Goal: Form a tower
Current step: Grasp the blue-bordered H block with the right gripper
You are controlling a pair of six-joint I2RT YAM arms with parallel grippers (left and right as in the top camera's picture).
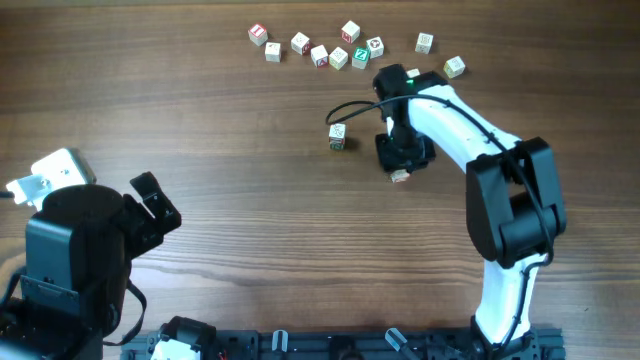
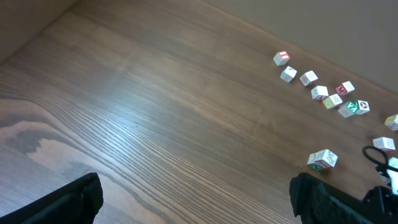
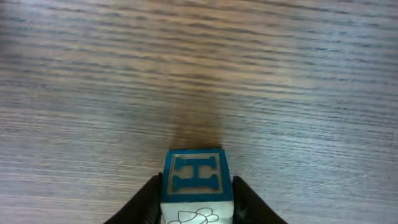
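The tower [image 1: 337, 137] is a short stack of pale letter cubes at mid-table; in the left wrist view the tower [image 2: 322, 160] shows green print low down. My right gripper [image 1: 402, 172] sits just right of it, lower in the overhead view, and apart from it. In the right wrist view the right gripper [image 3: 197, 200] is shut on a blue H cube [image 3: 195, 176], one finger on each side, close above the wood. My left gripper [image 1: 160, 205] stands open and empty at the table's left; the left gripper [image 2: 193, 208] has only bare wood between its fingers.
Several loose letter cubes [image 1: 320, 48] lie scattered along the far edge, behind the right arm [image 1: 470, 130]; in the left wrist view these loose cubes [image 2: 323, 93] run along the upper right. A black rail [image 1: 330, 345] lines the near edge.
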